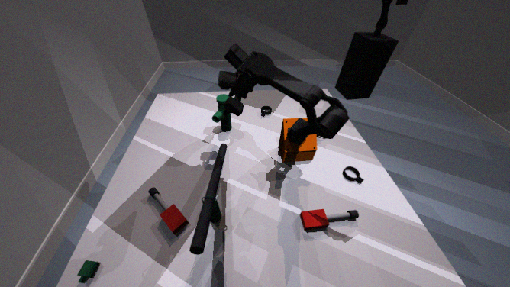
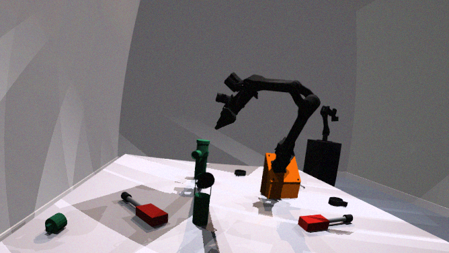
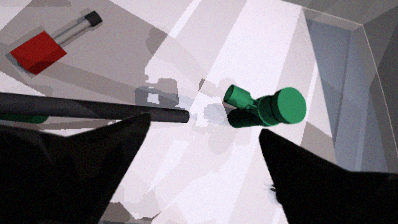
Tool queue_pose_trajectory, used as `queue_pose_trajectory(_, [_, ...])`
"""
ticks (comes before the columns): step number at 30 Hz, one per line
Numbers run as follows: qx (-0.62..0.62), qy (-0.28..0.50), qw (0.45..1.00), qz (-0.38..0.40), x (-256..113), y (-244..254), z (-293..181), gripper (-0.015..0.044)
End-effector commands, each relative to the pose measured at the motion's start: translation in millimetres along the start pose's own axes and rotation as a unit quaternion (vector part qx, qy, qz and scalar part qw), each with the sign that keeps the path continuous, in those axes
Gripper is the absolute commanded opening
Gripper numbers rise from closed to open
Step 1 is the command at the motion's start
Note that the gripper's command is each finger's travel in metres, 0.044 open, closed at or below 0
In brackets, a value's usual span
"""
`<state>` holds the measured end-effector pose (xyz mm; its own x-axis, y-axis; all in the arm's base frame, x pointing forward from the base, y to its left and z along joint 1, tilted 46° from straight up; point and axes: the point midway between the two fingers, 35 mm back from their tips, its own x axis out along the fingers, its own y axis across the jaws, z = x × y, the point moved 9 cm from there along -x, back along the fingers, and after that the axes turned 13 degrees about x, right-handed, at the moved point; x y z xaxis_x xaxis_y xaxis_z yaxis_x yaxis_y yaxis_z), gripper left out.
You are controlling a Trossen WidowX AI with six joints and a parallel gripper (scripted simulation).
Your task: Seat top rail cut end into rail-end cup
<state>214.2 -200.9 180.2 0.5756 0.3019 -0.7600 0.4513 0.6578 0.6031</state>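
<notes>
The dark rail [image 1: 216,177] [image 2: 206,180] [image 3: 100,106] passes through the loop on the short green post [image 2: 201,208]. Its far end is free, with a gap to the green rail-end cup [image 1: 217,117] [image 2: 195,154] [image 3: 236,96]. The cup hangs on the brace band [image 3: 268,110], high on the big post [image 1: 226,125] [image 2: 200,168] [image 3: 243,118], just under the post cap [image 1: 222,98] [image 2: 203,141] [image 3: 291,105]. In the wrist view the cup's mouth sits off the rail's line. My gripper [image 2: 217,127] [image 3: 206,126] is open and empty, above the rail and post.
Red blocks with grey rods [image 1: 173,218] [image 1: 314,220] lie either side of the rail. Black ring clamps [image 1: 351,174] [image 2: 240,173] lie at the right and back. A small green part [image 1: 88,269] [image 2: 56,222] lies front left. My arm stands on an orange base [image 2: 281,189].
</notes>
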Motion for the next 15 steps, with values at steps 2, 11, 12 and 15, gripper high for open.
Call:
queue_pose_trajectory(2, [-0.053, 0.06, 0.989, 0.127, 48, 33, 11, 0.044])
queue_pose_trajectory(11, [-0.061, 0.07, 0.984, 0.149, 56, 39, 11, 0.044])
queue_pose_trajectory(12, [-0.061, 0.07, 0.984, 0.149, 56, 39, 11, 0.044])
queue_pose_trajectory(15, [-0.102, 0.062, 0.982, 0.143, 60, 31, 14, 0.044])
